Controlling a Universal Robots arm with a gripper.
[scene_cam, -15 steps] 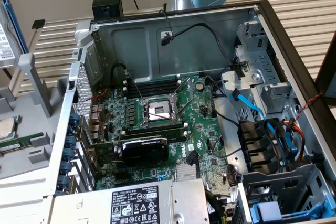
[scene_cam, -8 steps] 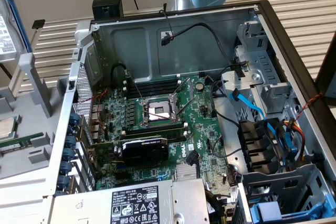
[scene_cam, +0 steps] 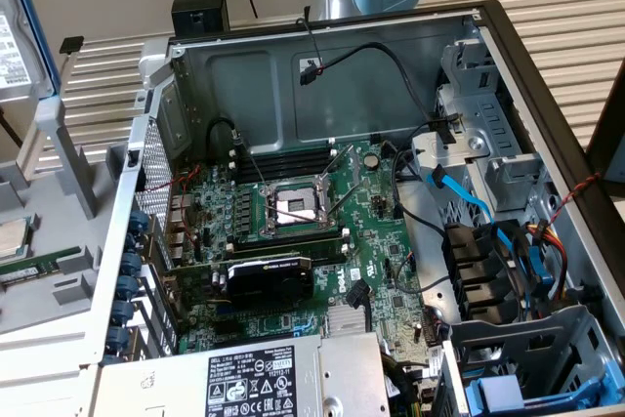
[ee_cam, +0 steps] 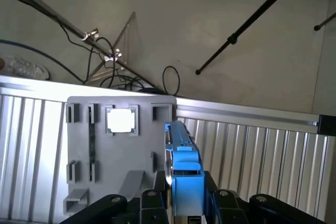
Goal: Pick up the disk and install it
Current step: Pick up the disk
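Your fingers (ee_cam: 153, 205) pinch the flat silver-grey, blue-railed metal disk (ee_cam: 184, 166), at the exterior view's ten o'clock from the open grey computer case (scene_cam: 273, 85).

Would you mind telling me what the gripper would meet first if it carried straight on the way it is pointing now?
The disk: its blue rail stands between the fingers of the gripper, which looks shut on it. Beyond lies the grey fixture plate, though depth there is unclear.
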